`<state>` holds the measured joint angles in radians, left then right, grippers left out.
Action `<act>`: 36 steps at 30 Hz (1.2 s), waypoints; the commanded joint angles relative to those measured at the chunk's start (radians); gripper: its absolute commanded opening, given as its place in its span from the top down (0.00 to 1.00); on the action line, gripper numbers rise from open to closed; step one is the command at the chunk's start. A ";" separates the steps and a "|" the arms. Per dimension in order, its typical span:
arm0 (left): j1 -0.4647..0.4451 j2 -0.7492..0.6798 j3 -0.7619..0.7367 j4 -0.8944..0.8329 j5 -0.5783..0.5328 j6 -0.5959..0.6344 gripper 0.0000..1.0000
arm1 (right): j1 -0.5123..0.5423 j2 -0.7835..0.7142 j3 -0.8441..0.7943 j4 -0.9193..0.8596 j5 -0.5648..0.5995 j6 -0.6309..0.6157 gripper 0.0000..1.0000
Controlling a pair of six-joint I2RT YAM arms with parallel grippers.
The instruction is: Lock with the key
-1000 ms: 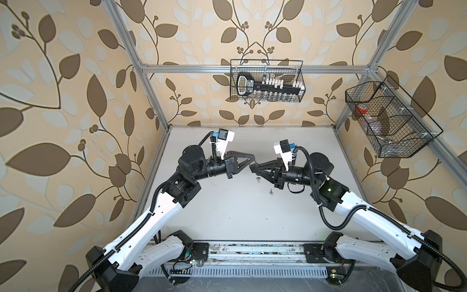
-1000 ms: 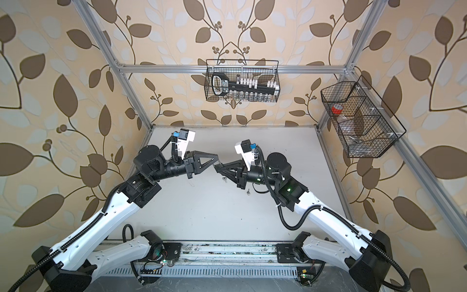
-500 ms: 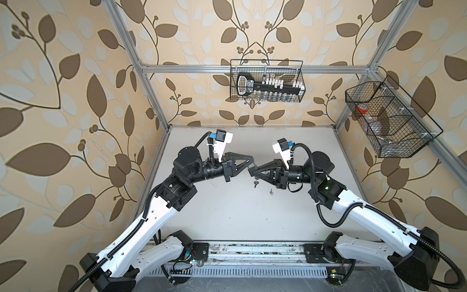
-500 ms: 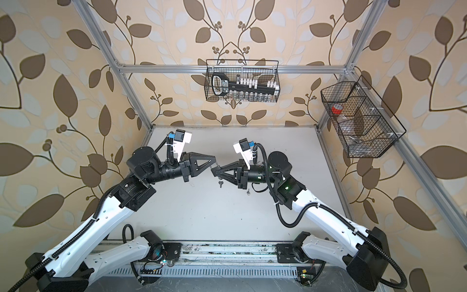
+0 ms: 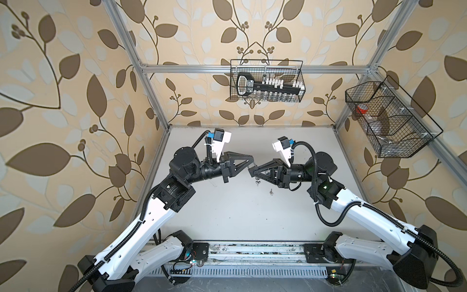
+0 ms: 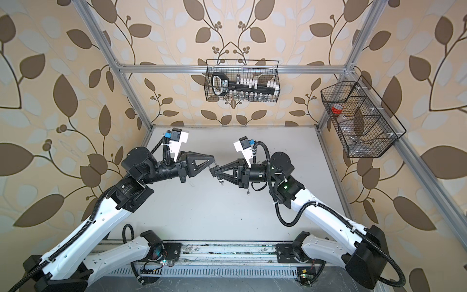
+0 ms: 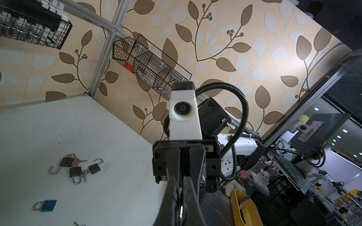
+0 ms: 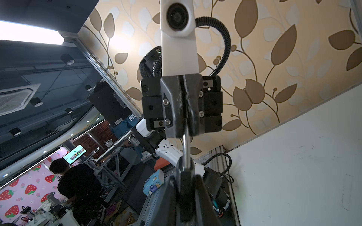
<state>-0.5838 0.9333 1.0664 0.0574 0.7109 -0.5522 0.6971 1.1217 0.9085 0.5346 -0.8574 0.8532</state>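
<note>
Gripping the padlock (image 8: 185, 154) above the middle of the bench (image 5: 227, 215), we clamp our left hand (image 5: 251, 164) on its shackle (image 8: 186, 140) and our right hand (image 5: 250, 173) on its body, with keys (image 5: 257, 180) dangling just beneath. We read only "PES", white on blue cloth (image 8: 129, 119) beyond the bench; the label on the rack (image 5: 267, 87) is too small to read.
</note>
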 commanded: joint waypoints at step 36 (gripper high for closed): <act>-0.079 0.010 -0.155 0.030 0.016 -0.021 1.00 | -0.002 -0.036 0.051 0.002 0.221 -0.092 1.00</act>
<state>-0.6155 0.9230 0.9573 0.1692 0.6464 -0.5613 0.6930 1.1046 0.8921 0.4335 -0.7479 0.7757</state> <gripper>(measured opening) 0.056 0.128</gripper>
